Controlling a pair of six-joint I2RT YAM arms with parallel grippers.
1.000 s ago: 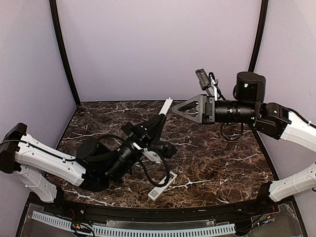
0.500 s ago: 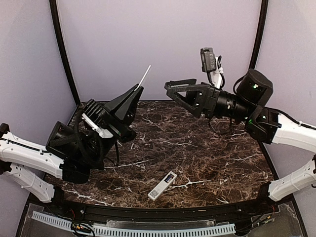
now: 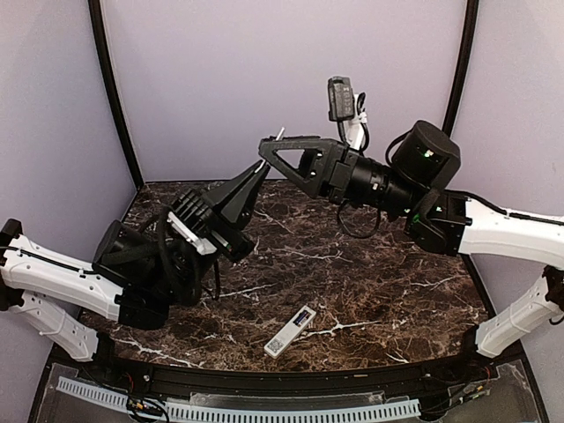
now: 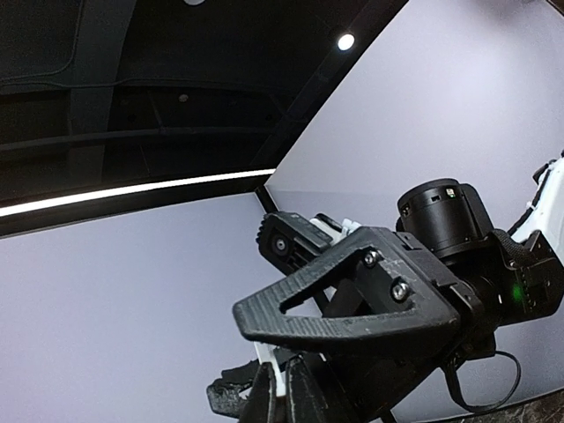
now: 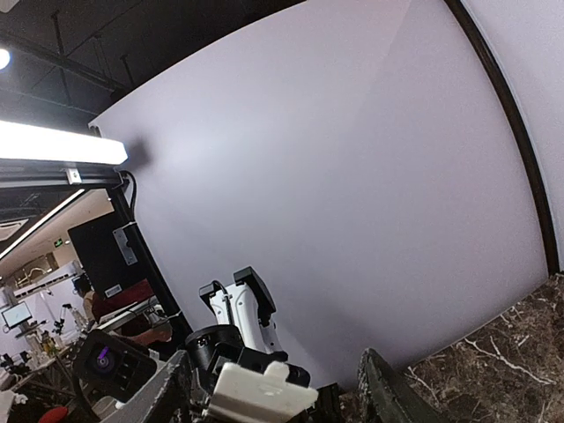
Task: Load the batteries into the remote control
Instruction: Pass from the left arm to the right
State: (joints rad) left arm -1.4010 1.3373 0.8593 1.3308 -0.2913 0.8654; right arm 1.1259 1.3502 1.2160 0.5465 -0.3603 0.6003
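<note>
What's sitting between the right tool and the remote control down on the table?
Nothing: the top view shows only bare marble table between the raised right tool and the remote control.

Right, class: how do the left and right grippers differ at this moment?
The left gripper is shut on a small white piece; the right gripper is open. The left gripper angles up from below; the right gripper reaches in from higher up. Both are raised above the table.

Counted: 2 grippers, left [image 3: 262, 167] and right [image 3: 267, 150], tips close together. 1 thin white piece [image 3: 279, 135] pinched at the left gripper's tip, between the right gripper's spread fingers. 1 remote control [image 3: 291, 330] well below both, on 1 marble table [image 3: 397, 291].
</note>
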